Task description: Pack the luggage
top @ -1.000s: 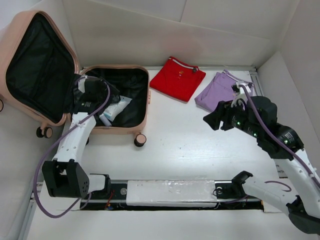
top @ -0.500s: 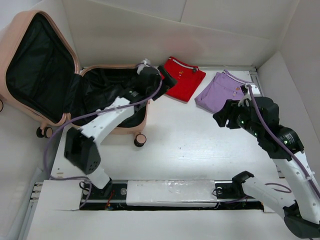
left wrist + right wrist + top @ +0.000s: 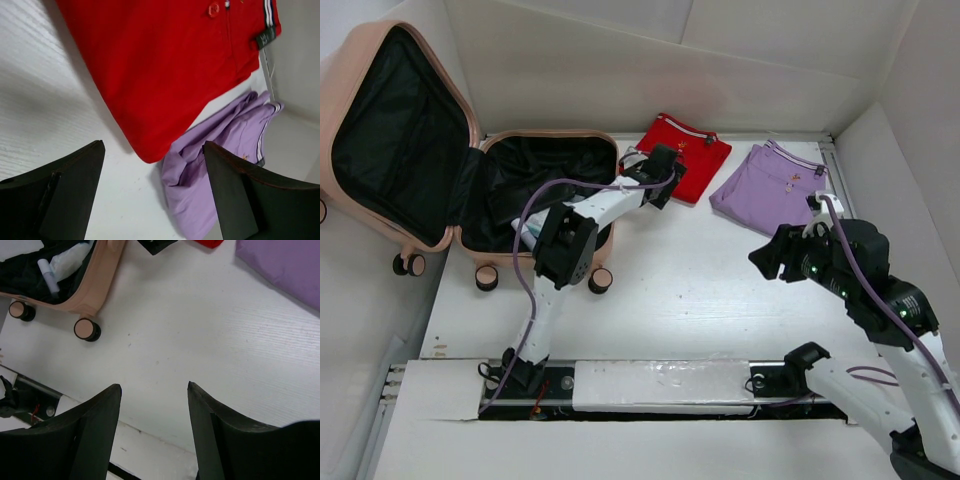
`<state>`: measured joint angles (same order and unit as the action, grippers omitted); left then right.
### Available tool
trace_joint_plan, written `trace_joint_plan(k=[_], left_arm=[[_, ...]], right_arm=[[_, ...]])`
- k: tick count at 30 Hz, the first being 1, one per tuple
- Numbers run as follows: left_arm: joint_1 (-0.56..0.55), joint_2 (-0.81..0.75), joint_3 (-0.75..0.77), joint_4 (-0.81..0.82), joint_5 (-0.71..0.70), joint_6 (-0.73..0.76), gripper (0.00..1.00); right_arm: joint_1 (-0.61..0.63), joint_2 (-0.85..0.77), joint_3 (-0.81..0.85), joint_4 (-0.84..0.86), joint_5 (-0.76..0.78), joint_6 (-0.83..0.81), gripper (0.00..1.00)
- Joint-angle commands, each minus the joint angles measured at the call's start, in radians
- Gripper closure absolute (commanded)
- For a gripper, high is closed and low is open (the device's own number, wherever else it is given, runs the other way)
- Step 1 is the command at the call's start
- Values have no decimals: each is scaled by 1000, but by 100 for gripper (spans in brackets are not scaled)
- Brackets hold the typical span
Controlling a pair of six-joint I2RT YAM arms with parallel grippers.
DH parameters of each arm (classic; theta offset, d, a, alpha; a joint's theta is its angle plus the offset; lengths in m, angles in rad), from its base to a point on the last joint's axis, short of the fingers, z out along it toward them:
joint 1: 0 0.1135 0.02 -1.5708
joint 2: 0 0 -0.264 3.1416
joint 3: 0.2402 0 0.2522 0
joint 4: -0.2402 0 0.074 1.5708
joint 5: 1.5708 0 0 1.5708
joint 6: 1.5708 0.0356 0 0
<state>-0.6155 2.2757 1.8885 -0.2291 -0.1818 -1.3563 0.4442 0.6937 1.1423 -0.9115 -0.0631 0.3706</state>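
Top view
- Luggage [image 3: 550, 134]: left side of the table, lying open. The base is flat with its cavity facing up, and the lid stands up off its left edge.
- Heading: the wheels face the arm bases, so I judge the long axis to run near-to-far.
- Left gripper [image 3: 662, 178]: just right of the luggage's far right corner, over the near edge of the red shirt [image 3: 688, 158].
- Right gripper [image 3: 762, 258]: well right of the luggage, above bare table.
- Purple shirt [image 3: 770, 185]: further right of the luggage than the red one.

Left wrist view
- Left gripper [image 3: 152, 150]: fingers spread wide with nothing between them. The red shirt [image 3: 165, 65] lies below and the purple shirt [image 3: 210, 155] beyond.

Right wrist view
- Right gripper [image 3: 154, 387]: fingers wide apart and empty.
- Luggage [image 3: 102, 282]: upper left, wheels toward me, with a white tube [image 3: 47, 270] inside.

Step
- In hand: I read this as reaching for the red shirt.
- Next: drop the left gripper onto the shirt edge, pinch, then carry it left into the base.
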Motion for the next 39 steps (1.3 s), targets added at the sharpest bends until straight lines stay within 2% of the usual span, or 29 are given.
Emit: trace_joint_plan(k=[1,4,11,17,19,21,22,24,25,29,30,34,35,37,38,39], left_arm=[[-4,13,79,-48,-93,-162,24],[-4,65,138,-125,-151,-213,25],[-4,192,270,-258,-188,-224,28],[-4,246,281,-259,-165,-254,28],[-4,260,302,-259,-165,-254,32],[7,274,322,-230,-153,-221,43],[7,286,333,-202,-140,-211,67],[16,295,342,-168,-121,-190,92],[16,295,342,-147,-98,-176,100],[-21,275,330,-106,-87,-62,100],[-44,233,305,-105,-87,-40,100],[-110,29,2,-4,-96,20,100],[-124,-16,-154,19,-96,20,100],[-156,-137,-300,83,-84,-30,100],[-167,-174,-431,109,-84,-39,100],[-167,-203,-480,147,-74,-40,100]], right_arm=[[-9,-16,2,-7,-23,-16,39],[4,-16,14,-7,-23,-27,39],[34,-16,23,-7,2,-36,39],[54,-16,23,-17,31,-36,39],[54,-16,23,-17,31,-45,39],[54,-16,23,-17,31,-45,39],[54,-16,23,-17,31,-45,39],[54,-16,33,-17,31,-45,39],[54,-16,42,-17,31,-45,39],[54,-7,53,-17,40,-45,39],[54,-6,53,-17,40,-45,39],[54,3,53,-6,40,-36,39],[54,3,42,5,40,-36,39],[54,3,33,16,49,-36,39],[54,13,33,25,49,-36,39],[54,24,33,25,49,-36,39]])
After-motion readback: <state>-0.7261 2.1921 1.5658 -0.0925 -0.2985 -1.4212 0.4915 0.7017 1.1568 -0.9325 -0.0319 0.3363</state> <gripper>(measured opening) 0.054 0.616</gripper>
